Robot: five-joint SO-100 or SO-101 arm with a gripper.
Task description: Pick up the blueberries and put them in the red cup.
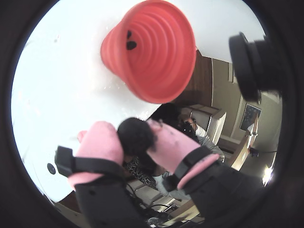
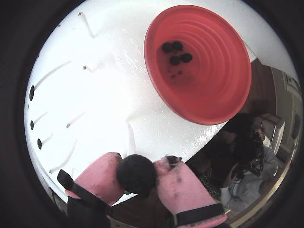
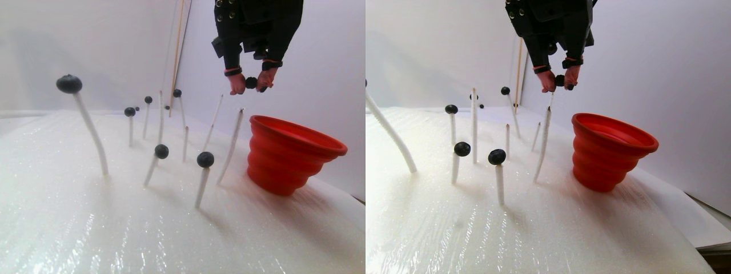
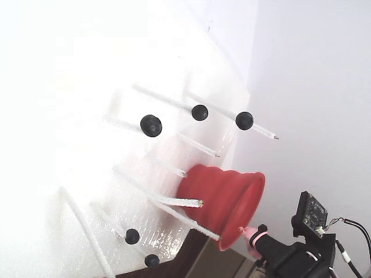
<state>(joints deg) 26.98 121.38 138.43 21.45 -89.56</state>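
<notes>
While the gripper (image 2: 137,173) sits at the bottom middle of both wrist views, its two pink fingers (image 2: 97,178) squeeze shut around one dark blueberry (image 2: 136,173). The red cup (image 2: 199,64) fills the upper right of that view, and four blueberries (image 2: 176,52) lie inside it near the bottom. In the stereo pair view, the gripper (image 3: 250,83) hangs high at the top, above and a bit left of the red cup (image 3: 291,154). More blueberries (image 3: 205,159) sit on top of thin white rods (image 3: 231,148) poking out of the white foam (image 3: 114,228) on the left.

What could go wrong? The berry does not look like it is right over the cup yet. If the fingers let go now, it may hit the rim or miss and roll away. The arm might also bump a white rod close to the cup and knock off a berry.
</notes>
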